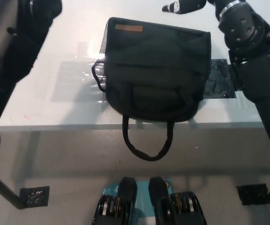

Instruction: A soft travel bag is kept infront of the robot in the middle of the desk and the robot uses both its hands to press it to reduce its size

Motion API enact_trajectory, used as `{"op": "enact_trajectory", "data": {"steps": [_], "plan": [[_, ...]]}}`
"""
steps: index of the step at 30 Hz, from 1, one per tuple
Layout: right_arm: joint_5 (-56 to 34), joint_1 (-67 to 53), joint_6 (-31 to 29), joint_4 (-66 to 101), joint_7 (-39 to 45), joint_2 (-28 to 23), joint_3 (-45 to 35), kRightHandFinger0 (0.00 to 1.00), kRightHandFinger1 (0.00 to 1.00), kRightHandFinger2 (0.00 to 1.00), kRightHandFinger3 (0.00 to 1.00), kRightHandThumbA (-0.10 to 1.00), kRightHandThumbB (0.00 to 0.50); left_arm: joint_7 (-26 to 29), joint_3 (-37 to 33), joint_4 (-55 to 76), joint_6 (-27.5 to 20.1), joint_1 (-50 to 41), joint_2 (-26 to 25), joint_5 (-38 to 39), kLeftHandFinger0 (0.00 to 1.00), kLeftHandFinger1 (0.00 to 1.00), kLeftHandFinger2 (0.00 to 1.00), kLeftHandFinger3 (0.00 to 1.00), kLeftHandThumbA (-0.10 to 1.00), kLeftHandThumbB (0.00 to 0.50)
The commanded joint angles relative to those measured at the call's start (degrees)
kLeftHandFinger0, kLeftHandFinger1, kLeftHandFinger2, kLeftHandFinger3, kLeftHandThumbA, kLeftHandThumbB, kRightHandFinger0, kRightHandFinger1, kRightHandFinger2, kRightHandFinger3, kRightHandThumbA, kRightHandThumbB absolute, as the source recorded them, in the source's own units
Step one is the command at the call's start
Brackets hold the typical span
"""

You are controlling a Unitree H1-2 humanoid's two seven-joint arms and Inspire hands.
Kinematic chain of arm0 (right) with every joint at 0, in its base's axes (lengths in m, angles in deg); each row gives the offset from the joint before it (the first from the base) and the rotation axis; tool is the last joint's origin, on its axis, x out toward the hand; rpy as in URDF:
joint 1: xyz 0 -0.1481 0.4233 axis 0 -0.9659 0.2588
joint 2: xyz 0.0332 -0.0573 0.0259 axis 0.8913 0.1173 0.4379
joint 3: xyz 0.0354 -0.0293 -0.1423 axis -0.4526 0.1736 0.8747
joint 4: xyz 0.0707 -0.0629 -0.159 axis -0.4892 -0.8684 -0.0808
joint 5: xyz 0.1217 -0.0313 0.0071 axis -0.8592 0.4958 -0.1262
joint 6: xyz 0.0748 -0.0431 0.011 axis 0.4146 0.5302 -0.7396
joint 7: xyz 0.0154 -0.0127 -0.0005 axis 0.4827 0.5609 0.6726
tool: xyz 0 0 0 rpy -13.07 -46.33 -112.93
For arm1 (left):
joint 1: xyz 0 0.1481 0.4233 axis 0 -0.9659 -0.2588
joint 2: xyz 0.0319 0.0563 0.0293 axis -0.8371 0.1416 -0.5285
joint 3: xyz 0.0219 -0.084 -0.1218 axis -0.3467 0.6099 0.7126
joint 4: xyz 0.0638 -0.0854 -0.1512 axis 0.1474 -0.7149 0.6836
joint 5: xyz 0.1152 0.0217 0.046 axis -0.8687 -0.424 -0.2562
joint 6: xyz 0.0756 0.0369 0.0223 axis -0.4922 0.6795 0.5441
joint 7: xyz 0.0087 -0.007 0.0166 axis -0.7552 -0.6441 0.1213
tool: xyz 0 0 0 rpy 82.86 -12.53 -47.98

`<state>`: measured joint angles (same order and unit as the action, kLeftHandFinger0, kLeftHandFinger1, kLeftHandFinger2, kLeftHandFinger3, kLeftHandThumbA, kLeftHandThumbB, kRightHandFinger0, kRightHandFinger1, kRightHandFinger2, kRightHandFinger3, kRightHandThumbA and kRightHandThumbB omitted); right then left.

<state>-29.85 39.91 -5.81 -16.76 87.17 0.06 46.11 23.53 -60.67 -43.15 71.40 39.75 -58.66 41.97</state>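
A dark soft travel bag (156, 72) lies flat in the middle of my white desk (41, 112), its lower edge near the desk's front edge. A loop handle (146, 140) hangs from the bag over that front edge. A small tan label (128, 28) sits near the bag's top left corner, and a strip of mesh (105, 40) runs down its left side. My right arm (256, 70), black and thick-jointed, reaches in from the right side and rises along the bag's right edge toward the top of the view. My right hand (184, 6) shows at the very top, just beyond the bag's far edge, apart from the fabric; only a few fingers (173, 8) with pale tips are in view, extended toward the left, and I cannot tell whether the hand is spread or closed. My left arm (13, 51) fills the upper left corner as a dark bulk beside the bag, not touching it. My white left hand is out of view beyond the top edge. A dark patch of tape (219, 82) lies on the desk, just beside the bag's right edge and partly under my right arm.
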Motion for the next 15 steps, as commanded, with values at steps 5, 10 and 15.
{"op": "enact_trajectory", "data": {"steps": [5,10,15], "plan": [[0.8,3.0,-1.8,-3.7,-3.0,-0.4,0.7,1.0,1.0,1.0,1.0,1.0,0.272,4.8,-1.1,-5.4,-0.3,5.1,2.3,-3.4,1.0,1.0,1.0,1.0,1.0,0.356],[0.3,2.3,-1.1,-3.7,-2.8,-0.9,0.4,1.0,1.0,1.0,1.0,1.0,0.267,5.2,-1.7,-8.7,-0.1,6.7,4.2,-4.1,1.0,1.0,1.0,1.0,1.0,0.364],[-0.7,1.5,-0.3,-3.0,-2.4,-1.0,-0.5,1.0,1.0,1.0,1.0,1.0,0.244,6.0,-2.5,-12.1,-0.6,8.1,6.0,-4.2,1.0,1.0,1.0,1.0,1.0,0.365]]}}
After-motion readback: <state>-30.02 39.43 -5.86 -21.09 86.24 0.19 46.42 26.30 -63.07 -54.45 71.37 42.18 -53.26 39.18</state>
